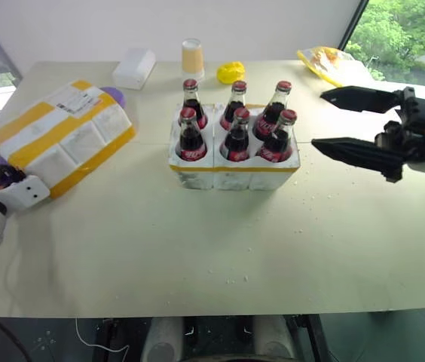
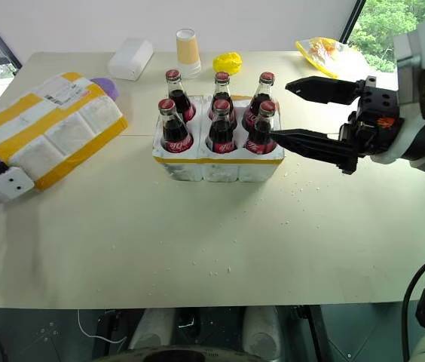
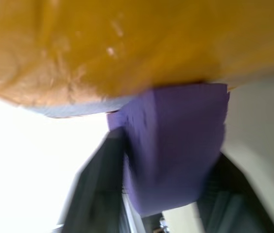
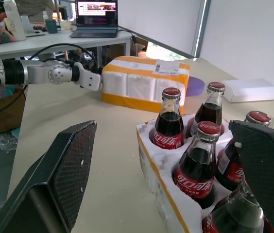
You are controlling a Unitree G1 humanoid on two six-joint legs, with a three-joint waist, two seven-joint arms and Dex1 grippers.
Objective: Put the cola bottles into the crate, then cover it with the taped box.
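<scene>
Left eye view: all six bottles [image 1: 236, 128] sit upright in the crate [image 1: 233, 167], two rows of three, one per well. Crate is mid-table [image 1: 197, 249], yellow band around its sides.

Taped box [image 1: 62, 136] lies well to the crate's left, tilted, a purple thing sticking out behind its far end, shipping label on top.

Left gripper [image 1: 1, 175] is at the box's near-left corner, fingers clenched. Left wrist view has a purple object [image 3: 176, 145] between its fingers, right under the box's yellow tape; can't tell if it's actually gripped.

Right gripper [image 1: 333, 121] hovers just right of the crate, level, pointing at the bottles, jaws spread wide, nothing in them, clear of the bottles.

Behind the crate: small white box [image 1: 134, 68] to the far left, paper cup [image 1: 192, 58] straight behind, yellow lump [image 1: 230, 72] next to the cup, yellow bag [image 1: 333, 64] far right. White crumbs [image 1: 303, 204] are scattered on the table by the crate's right front.
</scene>
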